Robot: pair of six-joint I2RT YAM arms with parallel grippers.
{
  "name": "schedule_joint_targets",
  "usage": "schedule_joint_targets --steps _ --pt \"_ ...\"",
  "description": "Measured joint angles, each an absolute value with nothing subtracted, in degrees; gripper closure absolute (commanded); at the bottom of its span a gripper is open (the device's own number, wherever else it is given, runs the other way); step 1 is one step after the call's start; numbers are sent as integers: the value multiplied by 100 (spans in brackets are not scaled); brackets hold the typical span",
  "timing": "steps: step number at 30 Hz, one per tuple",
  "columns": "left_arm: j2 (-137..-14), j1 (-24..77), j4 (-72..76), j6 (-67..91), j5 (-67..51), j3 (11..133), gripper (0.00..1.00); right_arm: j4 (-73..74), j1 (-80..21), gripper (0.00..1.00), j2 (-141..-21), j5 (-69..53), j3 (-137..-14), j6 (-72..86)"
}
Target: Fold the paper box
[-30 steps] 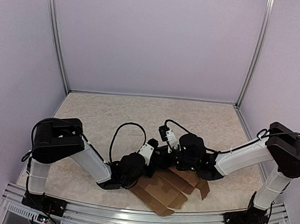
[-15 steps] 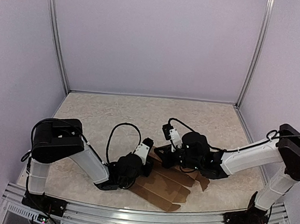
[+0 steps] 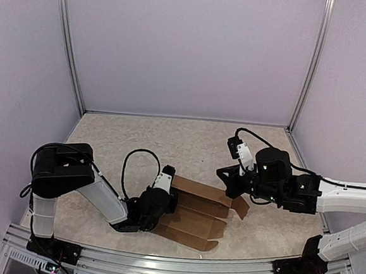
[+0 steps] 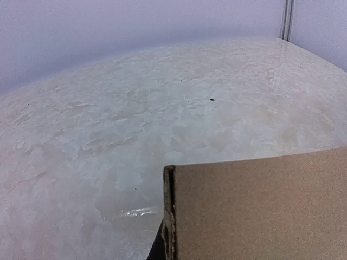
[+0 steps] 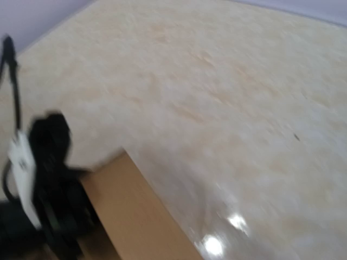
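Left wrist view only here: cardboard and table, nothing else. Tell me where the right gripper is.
Observer: The right gripper hangs by the box's far right corner. I cannot tell if it touches.
Operator: Describe the box's shape.
Observer: Its far panel stands up. The other creased panels lie flat, nearer the robot.
Operator: Say where my gripper sits on it.
Observer: The left gripper is at the box's left end, by the upright panel.
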State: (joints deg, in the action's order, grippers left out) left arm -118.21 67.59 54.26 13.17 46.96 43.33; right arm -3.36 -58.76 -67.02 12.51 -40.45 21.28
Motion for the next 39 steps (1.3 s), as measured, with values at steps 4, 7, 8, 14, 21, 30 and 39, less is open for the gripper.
schedule_joint_targets --steps 4,7,8,14,21,30,39 --pt "-11651 6759 5072 1529 4746 4333 100 489 -5874 100 -6368 1393 -4066 2200" --pt "-11550 6755 4886 1680 4742 4333 100 904 -5867 100 -6331 1402 -4069 2322" --pt "-11537 6751 4827 1745 4740 4333 100 1031 -5854 100 -6333 1398 -4069 2362" --pt "-11531 6742 4558 2034 4713 4333 100 1299 -5756 100 -6399 1363 -3946 2611" --pt "-11469 6689 4410 2220 4700 4333 100 1291 -5677 100 -6700 1295 -3717 2808" --pt "-11402 6635 4344 2429 4543 4313 100 631 -5653 100 -7168 1179 -3489 2978" --pt "-11201 6493 4257 2764 4051 4185 100 -290 -5645 100 -7371 1070 -3326 3094"
